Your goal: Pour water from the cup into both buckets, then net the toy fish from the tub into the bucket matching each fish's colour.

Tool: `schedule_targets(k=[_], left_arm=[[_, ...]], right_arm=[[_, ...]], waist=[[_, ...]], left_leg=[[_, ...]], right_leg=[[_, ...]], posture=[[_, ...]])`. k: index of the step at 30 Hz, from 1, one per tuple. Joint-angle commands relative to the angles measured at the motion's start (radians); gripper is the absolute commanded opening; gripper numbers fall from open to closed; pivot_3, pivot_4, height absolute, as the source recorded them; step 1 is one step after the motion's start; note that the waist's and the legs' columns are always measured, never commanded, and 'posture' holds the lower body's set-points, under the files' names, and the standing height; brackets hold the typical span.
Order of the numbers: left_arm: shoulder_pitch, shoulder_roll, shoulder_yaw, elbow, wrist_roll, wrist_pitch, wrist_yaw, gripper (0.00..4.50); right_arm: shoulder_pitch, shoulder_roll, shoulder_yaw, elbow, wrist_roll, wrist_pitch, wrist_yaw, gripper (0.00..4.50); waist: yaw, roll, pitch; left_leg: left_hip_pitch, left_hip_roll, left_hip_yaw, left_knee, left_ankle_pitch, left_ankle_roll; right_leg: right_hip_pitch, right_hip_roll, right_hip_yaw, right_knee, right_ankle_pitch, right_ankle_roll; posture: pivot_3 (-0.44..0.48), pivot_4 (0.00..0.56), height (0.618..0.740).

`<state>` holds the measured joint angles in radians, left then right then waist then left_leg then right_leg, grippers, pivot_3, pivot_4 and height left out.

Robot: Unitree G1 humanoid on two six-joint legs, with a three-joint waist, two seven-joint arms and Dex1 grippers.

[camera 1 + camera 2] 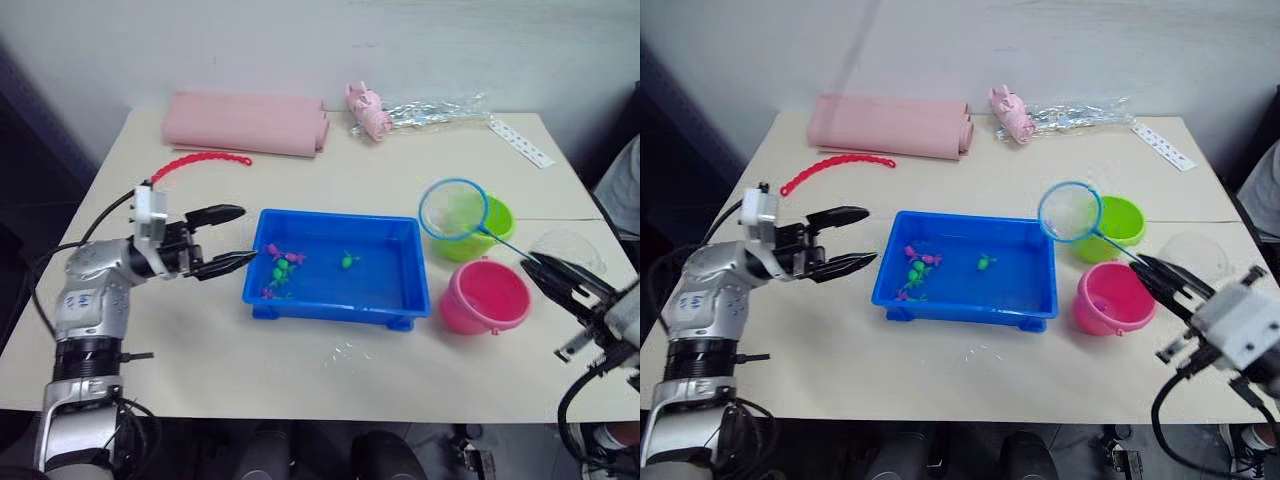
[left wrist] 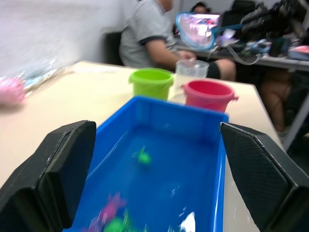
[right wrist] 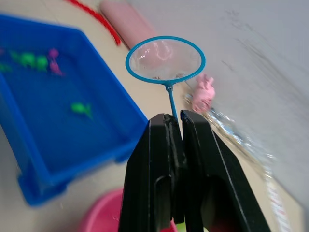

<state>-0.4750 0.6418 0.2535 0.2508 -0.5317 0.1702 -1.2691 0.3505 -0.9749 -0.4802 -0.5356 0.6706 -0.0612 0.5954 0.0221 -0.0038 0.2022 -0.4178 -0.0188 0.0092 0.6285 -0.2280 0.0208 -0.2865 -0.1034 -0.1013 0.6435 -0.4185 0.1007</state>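
Currently: right gripper (image 3: 175,126) clamped on net (image 1: 454,209) handle, hoop above green bucket (image 1: 492,222); left gripper (image 1: 232,240) spread beside tub (image 1: 412,262). Risk: thin handle twisting mid-scoop, dropping fish (image 1: 347,261).

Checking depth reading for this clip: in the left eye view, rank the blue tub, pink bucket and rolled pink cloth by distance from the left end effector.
1. Blue tub: right beside the left end effector, toward table centre.
2. Rolled pink cloth: at the table's far edge.
3. Pink bucket: beyond the tub, on the right.
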Motion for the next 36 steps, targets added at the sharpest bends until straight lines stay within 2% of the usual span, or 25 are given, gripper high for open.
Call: schedule_targets(k=[1,5,9,15,19,24,28,31,36], left_arm=[[0.043,0.042,0.072,-0.050,-0.030,0.005,0.035,4.47],[0.126,0.077,0.130,-0.097,-0.042,0.025,0.075,4.47],[0.205,0.109,0.148,-0.166,-0.052,0.057,0.081,4.47],[0.219,0.148,0.116,-0.160,-0.024,0.063,0.066,4.47],[0.190,0.165,0.083,-0.134,-0.006,0.054,0.053,4.47],[0.203,0.152,0.124,-0.168,-0.057,0.091,0.085,4.47],[0.246,0.163,0.150,-0.200,-0.076,0.124,0.103,4.47],[0.265,0.180,0.141,-0.190,-0.055,0.115,0.088,4.47],[0.243,0.198,0.091,-0.183,-0.024,0.125,0.085,4.47]], right_arm=[[-0.169,-0.049,0.135,-0.015,0.183,0.265,0.009,0.00],[-0.400,-0.028,0.301,0.024,0.185,0.465,-0.008,0.00],[-0.526,-0.013,0.431,0.063,0.079,0.581,0.000,0.00],[-0.604,0.046,0.545,0.094,-0.017,0.624,0.074,0.00],[-0.648,0.117,0.629,0.093,-0.106,0.669,0.042,0.00],[-0.649,0.189,0.616,0.063,-0.144,0.721,-0.013,0.00],[-0.668,0.188,0.603,0.021,-0.166,0.800,-0.044,0.00],[-0.706,0.206,0.637,0.026,-0.181,0.864,-0.055,0.00],[-0.776,0.275,0.720,0.120,-0.263,0.867,-0.053,0.00]], waist=[[0.002,-0.001,0.000],[-0.001,-0.001,0.000],[0.000,-0.001,0.000],[-0.001,-0.001,0.000],[-0.005,-0.001,0.000],[-0.011,-0.001,0.000],[-0.020,-0.001,0.000],[-0.023,-0.001,0.000],[-0.025,-0.002,0.000]], left_leg=[[-0.001,0.000,-0.002,0.001,0.000,0.000],[-0.003,0.000,-0.002,0.001,0.000,0.000],[-0.003,-0.001,-0.002,0.000,0.000,0.001],[-0.004,-0.002,-0.002,0.000,-0.001,0.001],[-0.003,-0.002,-0.001,0.000,-0.001,0.001],[-0.004,-0.002,-0.001,-0.001,-0.001,0.001],[-0.004,-0.002,-0.001,-0.002,-0.001,0.001],[-0.004,-0.002,-0.001,-0.002,-0.001,0.001],[-0.003,-0.002,-0.001,-0.002,0.000,0.000]], right_leg=[[0.000,0.000,-0.001,0.000,0.000,0.000],[-0.001,-0.001,-0.002,-0.001,0.000,0.000],[-0.002,-0.002,-0.002,-0.001,0.000,0.000],[-0.002,-0.003,-0.003,0.000,0.000,0.000],[-0.003,-0.004,-0.002,0.000,0.000,0.000],[-0.004,-0.004,-0.002,0.002,0.000,0.000],[-0.004,-0.004,-0.002,0.002,0.000,0.000],[-0.004,-0.004,-0.002,0.002,0.000,0.000],[-0.005,-0.004,-0.002,0.001,0.000,0.000]], posture=[[0.000,0.150,0.740],[0.000,0.150,0.740],[0.000,0.150,0.740],[0.000,0.150,0.740],[0.000,0.150,0.740],[0.000,0.150,0.740],[0.000,0.150,0.740],[0.000,0.150,0.740],[0.000,0.150,0.740]])
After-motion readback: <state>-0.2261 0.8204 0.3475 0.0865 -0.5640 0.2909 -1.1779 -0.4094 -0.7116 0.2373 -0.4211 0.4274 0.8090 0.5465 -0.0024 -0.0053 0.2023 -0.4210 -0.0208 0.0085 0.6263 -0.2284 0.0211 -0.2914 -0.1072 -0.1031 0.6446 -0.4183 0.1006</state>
